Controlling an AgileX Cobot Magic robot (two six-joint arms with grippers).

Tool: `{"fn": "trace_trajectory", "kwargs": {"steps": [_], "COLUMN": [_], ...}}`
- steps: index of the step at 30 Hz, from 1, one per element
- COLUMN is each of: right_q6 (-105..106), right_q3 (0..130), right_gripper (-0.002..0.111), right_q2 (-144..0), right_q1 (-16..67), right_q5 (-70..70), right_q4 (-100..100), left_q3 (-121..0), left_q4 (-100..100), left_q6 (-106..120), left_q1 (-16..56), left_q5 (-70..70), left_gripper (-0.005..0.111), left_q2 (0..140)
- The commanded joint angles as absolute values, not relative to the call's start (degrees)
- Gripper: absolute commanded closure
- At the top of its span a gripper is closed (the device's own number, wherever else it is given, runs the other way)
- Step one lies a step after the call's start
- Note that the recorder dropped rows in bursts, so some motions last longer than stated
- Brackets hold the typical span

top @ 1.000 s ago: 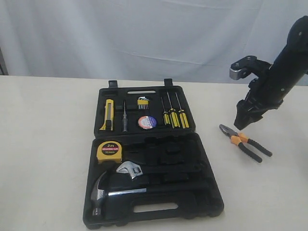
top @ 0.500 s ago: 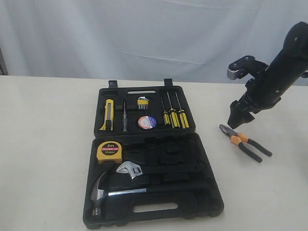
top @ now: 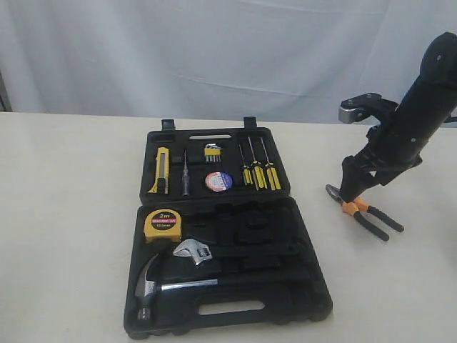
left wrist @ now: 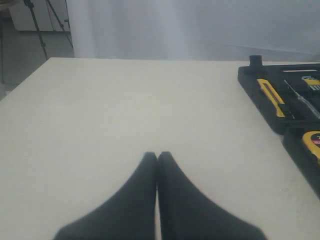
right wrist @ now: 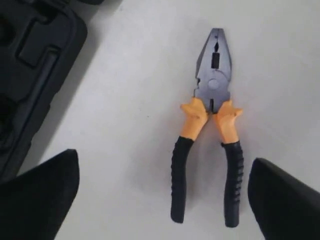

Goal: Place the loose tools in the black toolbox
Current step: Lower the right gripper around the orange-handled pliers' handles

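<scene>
Orange-and-black pliers (top: 364,214) lie flat on the tabletop (top: 71,214), just to the right of the black toolbox (top: 307,286) and outside it. My right claw (top: 350,191) hangs directly over them, spread wide, with a finger on either side of the handles and nothing held. My left claw (left wrist: 157,156) is pinched together, tips touching, above bare tabletop. In the open toolbox I see the tape measure (top: 162,225), utility knife (top: 161,170) and tape roll (top: 218,181) in their recesses.
</scene>
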State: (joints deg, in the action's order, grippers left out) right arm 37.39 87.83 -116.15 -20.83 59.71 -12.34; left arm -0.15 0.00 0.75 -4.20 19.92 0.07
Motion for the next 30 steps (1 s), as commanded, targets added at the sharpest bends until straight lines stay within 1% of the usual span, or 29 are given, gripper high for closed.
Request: {"fn": "trace_trajectory", "kwargs": {"steps": [1, 24, 30], "right_q6": [31.96, 29.52, 29.52], "right_q3": [87.87, 87.87, 87.87], "right_gripper": [0.023, 0.023, 0.023], "right_q2": [-116.05, -116.20, -117.08], "right_q1": [-21.02, -21.16, -21.16], "right_q5": [62.92, 61.78, 58.91], "right_q4": [-12.42, -14.53, -14.52], "left_q3": [0.00, 0.00, 0.00], "left_q4": [0.00, 0.00, 0.00], "left_q6": [0.41, 0.41, 0.41], "left_q1": [-3.93, -3.93, -3.93], "left_q5": [19.62, 19.62, 19.62], "left_gripper": [0.107, 0.107, 0.107], "left_q2": [0.00, 0.00, 0.00]}}
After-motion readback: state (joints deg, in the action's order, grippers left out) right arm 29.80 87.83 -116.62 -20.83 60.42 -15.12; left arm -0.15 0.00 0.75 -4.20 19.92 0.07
